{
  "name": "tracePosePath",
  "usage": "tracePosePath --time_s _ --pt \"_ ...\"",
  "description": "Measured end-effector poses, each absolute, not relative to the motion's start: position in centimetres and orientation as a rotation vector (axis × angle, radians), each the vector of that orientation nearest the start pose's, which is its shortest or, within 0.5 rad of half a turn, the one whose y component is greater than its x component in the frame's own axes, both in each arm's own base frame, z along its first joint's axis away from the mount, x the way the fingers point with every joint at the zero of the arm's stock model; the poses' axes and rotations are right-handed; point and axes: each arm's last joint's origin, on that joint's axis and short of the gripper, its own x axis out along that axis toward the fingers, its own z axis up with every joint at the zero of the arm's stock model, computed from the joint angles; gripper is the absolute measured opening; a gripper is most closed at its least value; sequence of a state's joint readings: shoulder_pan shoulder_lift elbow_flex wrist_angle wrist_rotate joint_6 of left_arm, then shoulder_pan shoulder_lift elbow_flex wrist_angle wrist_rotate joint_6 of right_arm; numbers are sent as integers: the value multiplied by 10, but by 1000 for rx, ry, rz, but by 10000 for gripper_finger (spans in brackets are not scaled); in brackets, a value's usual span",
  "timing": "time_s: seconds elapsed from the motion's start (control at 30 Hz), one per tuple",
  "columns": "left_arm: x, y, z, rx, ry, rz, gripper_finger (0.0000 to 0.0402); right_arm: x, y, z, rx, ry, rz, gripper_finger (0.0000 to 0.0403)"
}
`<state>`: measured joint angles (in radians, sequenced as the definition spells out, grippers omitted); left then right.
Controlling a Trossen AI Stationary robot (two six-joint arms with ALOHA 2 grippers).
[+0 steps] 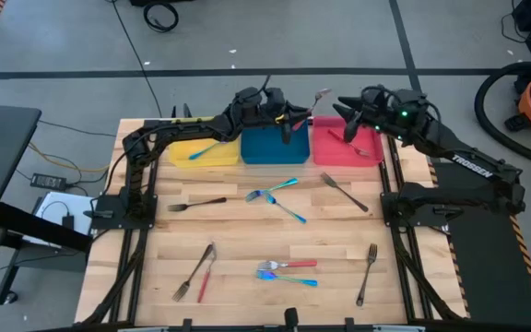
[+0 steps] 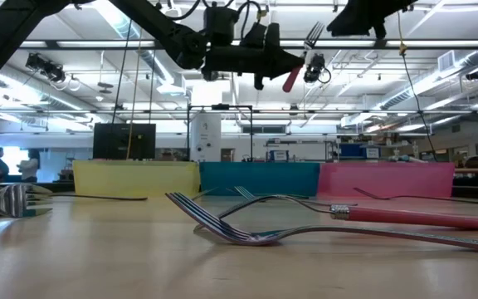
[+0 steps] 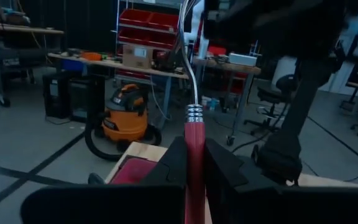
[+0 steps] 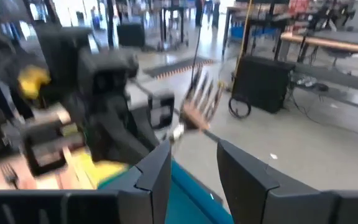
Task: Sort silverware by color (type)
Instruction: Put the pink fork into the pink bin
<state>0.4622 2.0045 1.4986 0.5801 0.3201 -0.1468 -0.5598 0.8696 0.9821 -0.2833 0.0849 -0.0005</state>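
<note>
On right arm "TROSSEN" (image 1: pixel 471 166); left claw (image 1: pixel 295 117) gripping red-handled fork (image 1: pixel 313 102), right claw (image 1: pixel 348 104) open.

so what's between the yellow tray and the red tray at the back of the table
In the high view, the blue tray sits between the yellow tray and the red tray. The left gripper, holding a red-handled fork, hovers over it.

Three trays (image 1: pixel 276 152), about twelve utensils (image 1: pixel 287 269)

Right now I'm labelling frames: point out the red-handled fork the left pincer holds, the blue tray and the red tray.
red-handled fork (image 3: pixel 194 146): left wrist view, on its red handle.
blue tray (image 1: pixel 275 145): high view, on its floor.
red tray (image 1: pixel 335 149): high view, on its floor.
</note>
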Motion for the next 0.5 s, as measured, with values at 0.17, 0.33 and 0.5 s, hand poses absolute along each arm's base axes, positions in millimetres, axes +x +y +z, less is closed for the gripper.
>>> tracePosePath --time_s 0.17,0.33,0.5 --pt "424 200 284 -115 -72 62 29 164 -105 368 -30 245 -632 137" --pt "425 196 284 -95 -65 -25 29 174 -111 360 -33 287 -617 137" --pt "425 196 284 -85 -62 -34 29 182 -112 356 -18 290 -514 137"
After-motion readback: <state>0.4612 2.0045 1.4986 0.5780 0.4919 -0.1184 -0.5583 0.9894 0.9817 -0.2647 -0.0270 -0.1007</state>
